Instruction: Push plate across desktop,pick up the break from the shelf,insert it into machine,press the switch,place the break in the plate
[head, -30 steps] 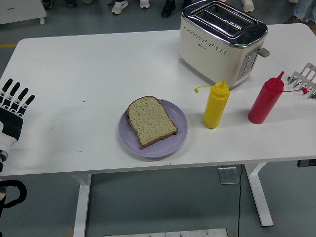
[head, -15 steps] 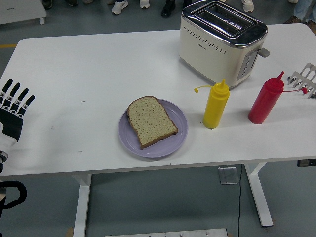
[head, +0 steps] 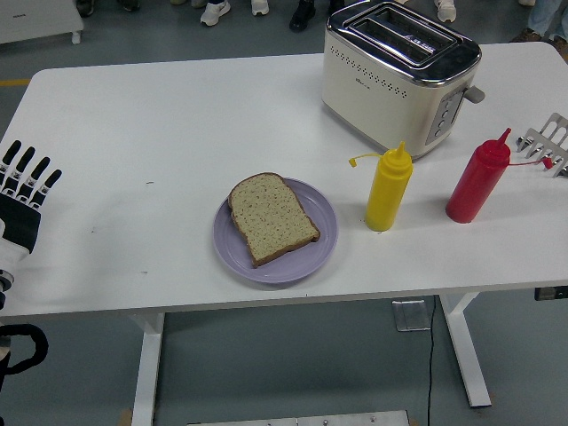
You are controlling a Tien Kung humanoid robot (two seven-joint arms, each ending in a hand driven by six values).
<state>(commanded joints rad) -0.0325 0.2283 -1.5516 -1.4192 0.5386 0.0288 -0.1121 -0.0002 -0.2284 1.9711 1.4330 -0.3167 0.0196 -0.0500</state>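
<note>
A slice of brown bread (head: 272,218) lies flat on a lavender plate (head: 320,244) near the table's front edge, centre. A cream and chrome toaster (head: 397,73) stands at the back right, its slots empty and its lever (head: 474,93) on the right end. A metal rack (head: 548,142) shows at the right edge, with no bread on it. My left hand (head: 21,206) rests at the far left over the table, fingers straight and spread, holding nothing, well away from the plate. My right hand is out of view.
A yellow squeeze bottle (head: 388,189) and a red squeeze bottle (head: 478,178) stand between the plate and the rack, in front of the toaster. Several people's shoes (head: 213,11) show beyond the table's far edge.
</note>
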